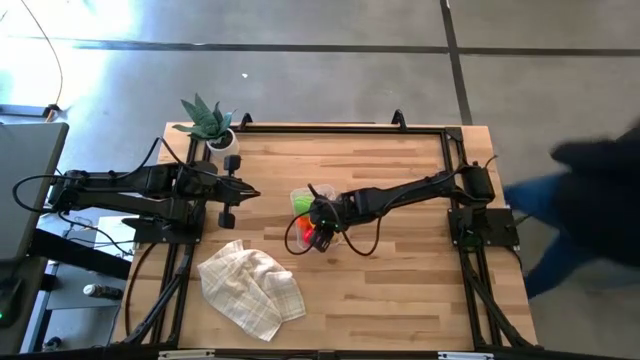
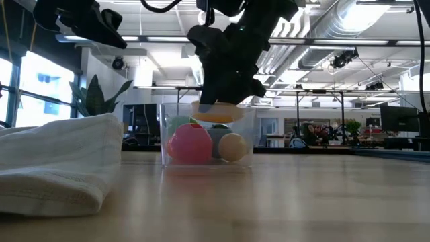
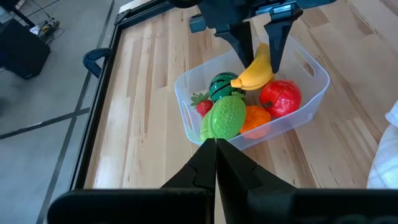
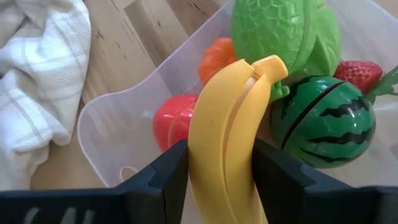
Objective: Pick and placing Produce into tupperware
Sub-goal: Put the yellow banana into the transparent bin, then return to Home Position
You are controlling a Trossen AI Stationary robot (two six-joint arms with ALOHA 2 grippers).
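Note:
The clear tupperware [image 3: 311, 68] stands on the wooden table near its middle. It holds a bumpy green fruit [image 3: 224, 118], a watermelon [image 3: 221, 84], a red fruit [image 3: 280, 98], an orange piece [image 3: 255, 118] and a strawberry [image 3: 202, 104]. My right gripper [image 3: 261, 62] hangs over the tub, shut on a yellow banana [image 4: 224, 124]. In the low view the banana [image 2: 216, 113] sits at about rim height. My left gripper [image 1: 245, 192] is shut and touches nothing; it hovers left of the tub, pointing toward it. My right gripper pinches the banana about its middle [image 4: 217, 155] between its two fingers [image 4: 171, 171], which come from above and point down across the fruit. The banana is tilted, with its stem end [image 4: 270, 65] lower, toward the green fruit. Whether it touches the produce below, I cannot tell.
A checked white cloth [image 1: 250, 290] lies crumpled on the table, near-left of the tub. A potted spiky plant [image 1: 208, 122] stands at the far left corner. A black frame [image 1: 330, 128] runs along the table's edges. A person [image 1: 590, 210] is beyond the table's right edge.

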